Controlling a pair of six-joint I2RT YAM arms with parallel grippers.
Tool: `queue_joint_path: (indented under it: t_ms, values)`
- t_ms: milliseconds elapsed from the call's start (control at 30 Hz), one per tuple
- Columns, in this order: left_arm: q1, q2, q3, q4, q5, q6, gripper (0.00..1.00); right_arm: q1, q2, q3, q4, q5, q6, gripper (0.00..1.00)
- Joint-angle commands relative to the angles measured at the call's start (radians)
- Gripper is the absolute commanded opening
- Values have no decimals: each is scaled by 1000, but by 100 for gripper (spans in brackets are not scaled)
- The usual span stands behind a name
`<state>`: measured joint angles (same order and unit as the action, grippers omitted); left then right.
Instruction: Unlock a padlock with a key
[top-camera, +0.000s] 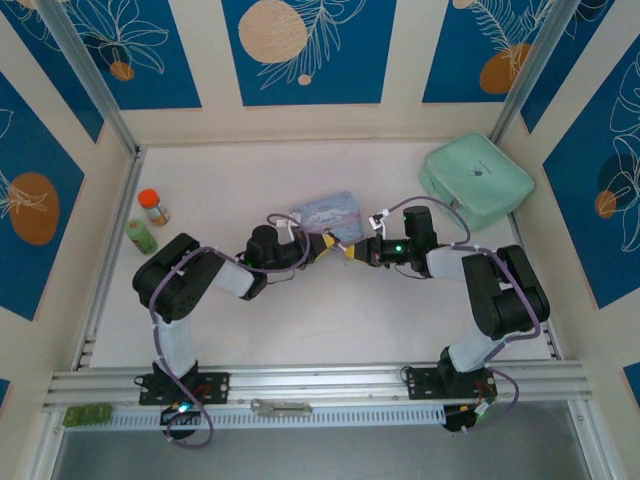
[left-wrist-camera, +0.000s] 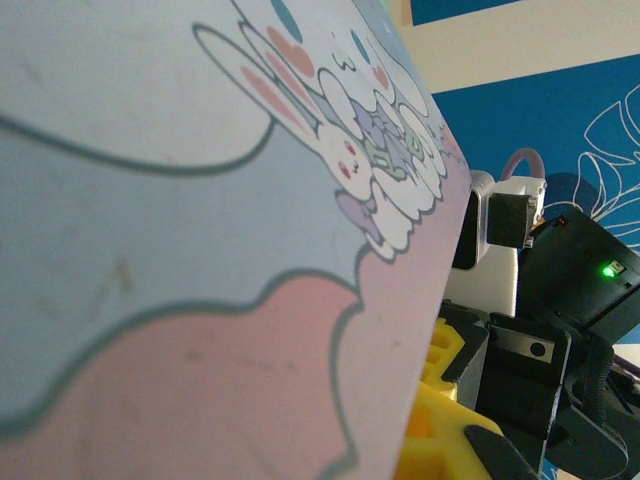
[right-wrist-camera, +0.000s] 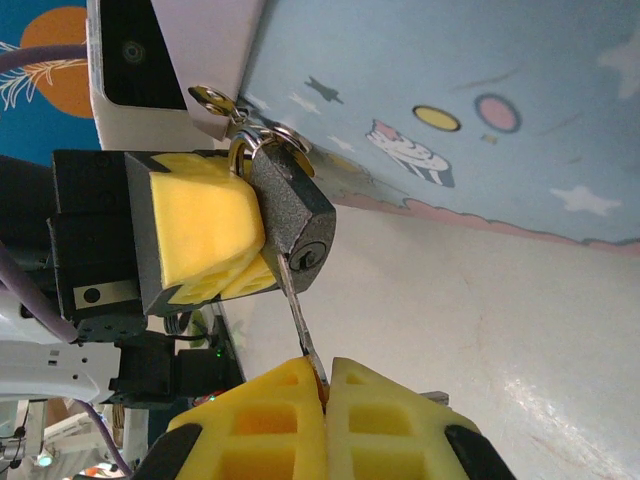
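With right gripper (right-wrist-camera: 325, 385) at bottom centre, pinches key (right-wrist-camera: 300, 322) tight by head, tip at keyhole of padlock (right-wrist-camera: 293, 222) just left of centre, itself clamped in left gripper (right-wrist-camera: 232, 262), pale blue tin (right-wrist-camera: 450, 120) behind, upper right.

Nothing legible anywhere. Small dark emblem on the mint-green pouch (top-camera: 476, 178), too small to read. Labels on the orange-capped bottle (top-camera: 153, 207) and the green bottle (top-camera: 142, 236) blurred beyond reading. Pale blue tin (left-wrist-camera: 150, 250) printed with cartoon rabbits, stars and cloud shapes, no letters or numbers made out among them. No stamp or brand readable on the dark padlock (right-wrist-camera: 290, 215) or on the thin key (right-wrist-camera: 298, 320), seen edge-on.
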<state>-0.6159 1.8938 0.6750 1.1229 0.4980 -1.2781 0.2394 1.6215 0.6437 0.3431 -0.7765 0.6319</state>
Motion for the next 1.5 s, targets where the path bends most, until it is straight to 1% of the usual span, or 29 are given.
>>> queue_joint_path:
  t_ms: [0,700,1467]
  values:
    - [9,-25,-1,77,28,9,0,5,4,11,-35,0,-26,0]
    - [8,-15,11,81,24,-2,0,5,-34,-12,-86,27,-58,0]
    - [4,-22,6,91,40,3,0,36,9,27,-5,30,-12,0]
